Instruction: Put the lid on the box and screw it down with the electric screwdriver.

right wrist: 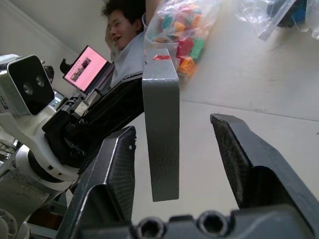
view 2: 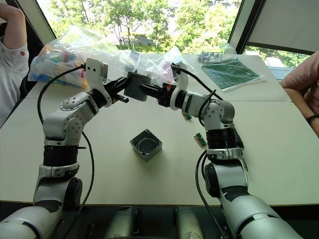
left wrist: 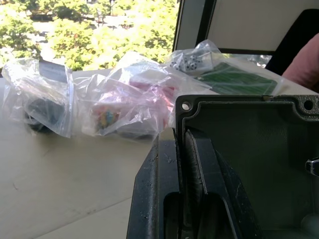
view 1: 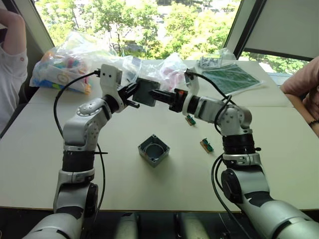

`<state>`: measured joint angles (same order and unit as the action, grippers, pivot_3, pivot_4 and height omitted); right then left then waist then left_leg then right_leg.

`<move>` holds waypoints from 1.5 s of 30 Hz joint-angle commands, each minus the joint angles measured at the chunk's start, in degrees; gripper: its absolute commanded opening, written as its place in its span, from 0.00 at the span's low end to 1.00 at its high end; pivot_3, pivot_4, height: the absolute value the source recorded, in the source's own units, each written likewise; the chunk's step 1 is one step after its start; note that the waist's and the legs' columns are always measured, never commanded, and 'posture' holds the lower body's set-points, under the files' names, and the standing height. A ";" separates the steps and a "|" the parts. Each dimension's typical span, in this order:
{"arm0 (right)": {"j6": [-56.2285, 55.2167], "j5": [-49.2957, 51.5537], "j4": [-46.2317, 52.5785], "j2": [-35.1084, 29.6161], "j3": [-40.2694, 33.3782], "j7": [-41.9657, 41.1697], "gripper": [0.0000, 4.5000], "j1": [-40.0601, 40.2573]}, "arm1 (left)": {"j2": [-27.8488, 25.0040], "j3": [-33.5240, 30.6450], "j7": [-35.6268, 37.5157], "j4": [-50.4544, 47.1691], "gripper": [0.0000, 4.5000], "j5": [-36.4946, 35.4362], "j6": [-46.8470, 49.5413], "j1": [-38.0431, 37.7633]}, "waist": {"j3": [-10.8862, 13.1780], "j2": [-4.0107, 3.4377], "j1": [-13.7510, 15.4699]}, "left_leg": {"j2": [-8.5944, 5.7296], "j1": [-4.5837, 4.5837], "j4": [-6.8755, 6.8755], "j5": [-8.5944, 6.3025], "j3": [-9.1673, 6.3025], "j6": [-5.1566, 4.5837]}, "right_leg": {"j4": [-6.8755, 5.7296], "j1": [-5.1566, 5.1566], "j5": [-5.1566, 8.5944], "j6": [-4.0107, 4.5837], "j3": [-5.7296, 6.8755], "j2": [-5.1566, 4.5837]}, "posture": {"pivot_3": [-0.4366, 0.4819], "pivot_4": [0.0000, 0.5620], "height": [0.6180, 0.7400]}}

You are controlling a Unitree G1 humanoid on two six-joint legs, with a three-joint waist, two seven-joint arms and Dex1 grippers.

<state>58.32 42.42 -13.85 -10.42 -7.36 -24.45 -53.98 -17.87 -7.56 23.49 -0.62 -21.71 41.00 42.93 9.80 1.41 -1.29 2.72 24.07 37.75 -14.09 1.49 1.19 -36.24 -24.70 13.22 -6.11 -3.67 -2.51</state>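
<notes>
Mid-frame above the bench (view 1: 45,164): lid (view 1: 145,92) pinched in left gripper (view 1: 132,95), right gripper (right wrist: 177,164) spread wide around it — risk of dropping if released early.

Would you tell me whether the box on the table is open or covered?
Open: the box shows its hollow inside, and the lid is held above the table.

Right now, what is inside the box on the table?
The box sits open and apart from both grippers. A round ring shape shows on its floor, nothing loose. The near walls hide the inner corners below them.
</notes>
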 commanded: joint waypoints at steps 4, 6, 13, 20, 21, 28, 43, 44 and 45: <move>1.61 1.42 2.96 0.89 -1.16 0.05 0.04 -0.15 | -0.07 -0.85 -0.02 -2.48 0.00 -1.53 -0.76 1.39 | 0.00 0.00 0.00 | 0.00 0.00 0.00 0.00 0.00 0.00 | 0.01 0.00 0.00 0.00 0.00 0.00 | 0.48 0.27 1.00; 2.05 1.58 2.99 1.30 -1.59 0.63 0.04 -0.10 | 0.04 -1.38 0.45 -2.61 0.00 -2.42 -0.60 0.99 | 0.00 0.00 0.00 | 0.00 0.00 0.00 0.00 0.00 0.00 | 0.01 0.00 0.00 0.00 0.00 0.00 | 0.48 0.27 1.00; 0.76 0.53 2.26 1.13 -2.50 1.11 0.04 -0.73 | -1.45 -5.45 1.21 -3.60 0.54 -7.22 1.45 0.70 | 0.01 -0.01 -0.13 | 0.01 0.01 -0.01 0.00 0.00 0.00 | 0.02 -0.02 0.00 0.00 0.00 0.01 | 0.48 0.27 1.00; -7.91 -5.54 8.31 -1.91 -1.31 2.54 0.04 1.93 | -7.08 -22.15 -1.08 -12.22 0.86 -28.00 20.41 -5.54 | 0.02 -0.02 -1.44 | 0.01 0.05 -0.07 0.00 -0.01 0.00 | 0.08 -0.03 0.00 0.00 0.00 -0.03 | 0.48 0.27 1.00; -9.47 -6.62 10.51 -2.55 -0.81 2.56 0.04 3.17 | -7.48 -24.35 -2.58 -13.12 0.86 -30.66 22.52 -6.50 | 0.02 -0.02 -1.44 | 0.02 0.07 -0.09 0.00 -0.02 0.00 | 0.08 -0.07 0.00 -0.01 0.00 -0.03 | 0.48 0.27 1.00; -25.85 -17.31 24.65 -6.26 7.21 -1.59 0.04 14.06 | -6.19 -24.14 -8.48 -16.58 0.30 -33.87 21.97 -8.30 | 0.02 -0.01 -1.17 | 0.01 0.08 -0.30 0.03 -0.13 0.06 | 0.08 -0.13 0.00 -0.01 0.15 -0.03 | 0.48 0.27 1.00; -85.28 -74.74 29.81 -26.62 24.93 8.25 0.04 38.73 | -15.91 -9.55 7.63 -10.17 0.13 -33.02 20.15 -4.21 | 0.09 0.11 -1.42 | -0.02 -0.13 -0.53 0.34 -0.05 0.59 | 0.14 -0.17 0.10 0.32 0.00 0.00 | 0.48 0.27 1.00; -87.04 -78.29 29.79 -26.69 25.33 10.03 0.04 39.17 | -16.83 -7.89 9.93 -9.80 0.13 -32.72 19.90 -4.04 | 0.09 0.11 -1.34 | -0.02 -0.19 -0.54 0.37 -0.05 0.64 | 0.14 -0.13 0.09 0.35 -0.01 0.02 | 0.48 0.27 1.00; -87.33 -80.12 29.49 -26.05 25.85 10.78 0.04 39.65 | -17.40 -6.11 12.14 -9.00 0.13 -32.39 19.68 -3.44 | 0.09 0.12 -1.26 | -0.02 -0.23 -0.55 0.39 -0.05 0.66 | 0.14 -0.10 0.09 0.37 -0.02 0.02 | 0.48 0.27 1.00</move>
<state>-26.11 -32.68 13.70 -37.03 17.86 -16.93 -14.47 -34.17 -16.13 31.08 -9.93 -54.86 61.65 38.01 9.89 1.52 -2.55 2.70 23.79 37.20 -13.70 1.45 1.86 -36.10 -24.76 13.32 -5.72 -3.68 -2.49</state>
